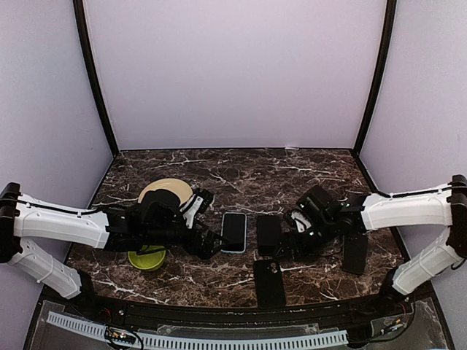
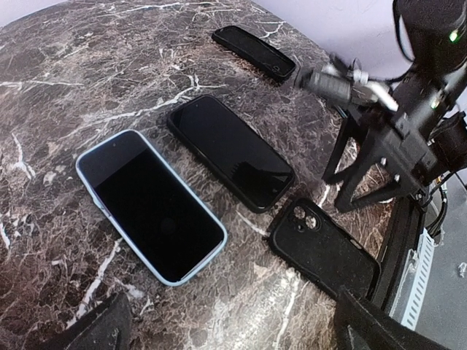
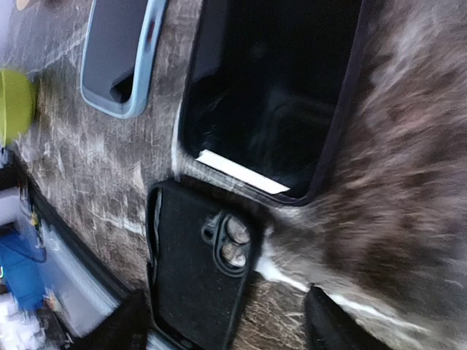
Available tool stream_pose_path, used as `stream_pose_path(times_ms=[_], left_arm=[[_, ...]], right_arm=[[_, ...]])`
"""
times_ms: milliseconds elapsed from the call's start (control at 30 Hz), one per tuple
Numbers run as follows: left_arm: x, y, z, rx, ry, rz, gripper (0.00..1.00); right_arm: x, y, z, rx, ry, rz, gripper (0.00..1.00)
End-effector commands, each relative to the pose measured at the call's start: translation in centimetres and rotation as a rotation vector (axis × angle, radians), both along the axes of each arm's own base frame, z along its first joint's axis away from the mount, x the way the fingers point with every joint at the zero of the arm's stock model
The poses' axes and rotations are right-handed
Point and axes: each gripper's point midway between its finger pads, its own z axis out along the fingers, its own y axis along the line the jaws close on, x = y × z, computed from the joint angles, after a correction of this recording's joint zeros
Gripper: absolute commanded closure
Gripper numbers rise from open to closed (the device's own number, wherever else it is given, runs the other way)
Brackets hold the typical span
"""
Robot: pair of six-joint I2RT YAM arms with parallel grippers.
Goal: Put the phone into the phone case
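Observation:
A phone with a dark screen sits in a light blue case [image 1: 233,232] [image 2: 149,204] [image 3: 120,51], flat on the marble table. Beside it on the right lies a black phone [image 1: 268,233] [image 2: 230,152] [image 3: 273,95], screen up. A black phone case [image 1: 269,281] [image 2: 325,248] [image 3: 201,270] lies open side up nearer the front, its camera cutout showing. My left gripper [image 1: 213,244] [image 2: 233,335] hovers open just left of the blue-cased phone, holding nothing. Over the gap between the black phone and the black case, my right gripper [image 1: 292,244] [image 3: 226,332] stands open and low, also holding nothing.
A green bowl [image 1: 147,259] [image 3: 14,102] and a tan plate [image 1: 166,191] sit under and behind my left arm. Another black phone-shaped object [image 1: 355,252] [image 2: 255,51] lies at the right, beside my right arm [image 2: 394,138]. The table's front rail [image 1: 219,317] runs close to the black case.

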Motion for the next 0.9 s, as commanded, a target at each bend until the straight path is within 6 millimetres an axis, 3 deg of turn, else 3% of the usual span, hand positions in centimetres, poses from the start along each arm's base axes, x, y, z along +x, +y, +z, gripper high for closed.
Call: stream_pose_path(times_ms=[0,67,133,300,433,700,867], left_arm=[[0.1,0.3,1.4,-0.001,-0.055,-0.014,0.01],[0.1,0.3,1.7,0.003,-0.072,-0.022,0.01],[0.1,0.2,1.9,0.009,-0.087,-0.032,0.01],[0.0,-0.2,2.2,0.024,-0.132,-0.084,0.01],[-0.2,-0.4,2.4,0.033,-0.158,-0.119,0.01],[-0.4,0.2,3.3,0.029,-0.248,-0.151,0.01],[-0.8,0.7,4.1,0.016,-0.288,-0.164,0.01]], right_arm=[[5.0,-8.9,4.8,-0.435,-0.295,-0.169,0.05],[6.2,-14.1,5.6,-0.592,-0.329,-0.299,0.01],[7.0,-17.9,5.0,-0.650,-0.308,-0.421,0.02],[8.2,-24.0,2.9,-0.674,-0.228,-0.630,0.02],[8.5,-25.3,1.5,-0.640,-0.160,-0.701,0.02],[7.5,-24.5,-1.4,-0.572,-0.018,-0.697,0.06],[7.0,-24.9,-1.7,-0.562,0.014,-0.729,0.11]])
